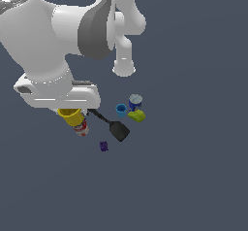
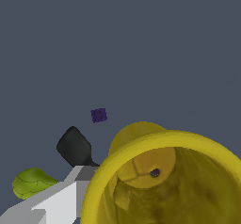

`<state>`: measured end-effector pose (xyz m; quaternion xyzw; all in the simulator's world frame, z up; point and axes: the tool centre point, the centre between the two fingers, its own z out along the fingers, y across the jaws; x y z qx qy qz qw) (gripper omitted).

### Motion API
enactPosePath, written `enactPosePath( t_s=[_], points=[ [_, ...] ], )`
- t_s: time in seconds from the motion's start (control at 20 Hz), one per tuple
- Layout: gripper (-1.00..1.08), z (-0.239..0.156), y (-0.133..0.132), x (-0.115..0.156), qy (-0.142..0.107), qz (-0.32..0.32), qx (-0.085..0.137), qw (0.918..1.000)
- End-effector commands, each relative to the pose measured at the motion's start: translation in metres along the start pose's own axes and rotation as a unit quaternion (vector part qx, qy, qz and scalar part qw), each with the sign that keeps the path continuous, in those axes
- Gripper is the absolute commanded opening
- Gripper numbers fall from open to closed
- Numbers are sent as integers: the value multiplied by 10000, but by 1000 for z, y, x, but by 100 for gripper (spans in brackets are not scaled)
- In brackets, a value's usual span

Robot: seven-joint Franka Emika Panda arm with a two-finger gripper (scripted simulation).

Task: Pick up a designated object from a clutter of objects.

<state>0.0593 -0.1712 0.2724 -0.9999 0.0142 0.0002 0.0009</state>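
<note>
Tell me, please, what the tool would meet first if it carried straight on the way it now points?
Probably the yellow cup at the tool itself: it fills the wrist view. Beyond it, likely the red can directly below, though depth is unclear.

Claw (image 1: 72, 109) gripping the yellow cup (image 1: 69, 116)
Red can (image 1: 82, 127) is sitting just beneath the claw; the spatula (image 1: 112, 126) is lying beside it.

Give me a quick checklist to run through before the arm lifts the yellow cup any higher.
1. Right object at the gripper: ok, it is the yellow cup.
2. Fingers closed on the cup's wall: cannot tell, both views hide the fingertips.
3. Cup clear of the red can: cannot tell, they overlap in the exterior view.
4. Spatula clear of the cup: ok.
5. Blue cup and green block out of the way: ok.
</note>
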Motion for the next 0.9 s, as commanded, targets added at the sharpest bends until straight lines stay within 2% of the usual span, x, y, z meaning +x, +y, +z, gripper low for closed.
enactPosePath(
  t_s=[0.0,0.4,0.85],
  points=[
    [-100,-25,18,-4,3,-3,1,10000],
    [-100,-76,57,-10,2,-4,-6,10000],
    [-100,-92,70,-10,2,-4,-9,10000]
  ],
)
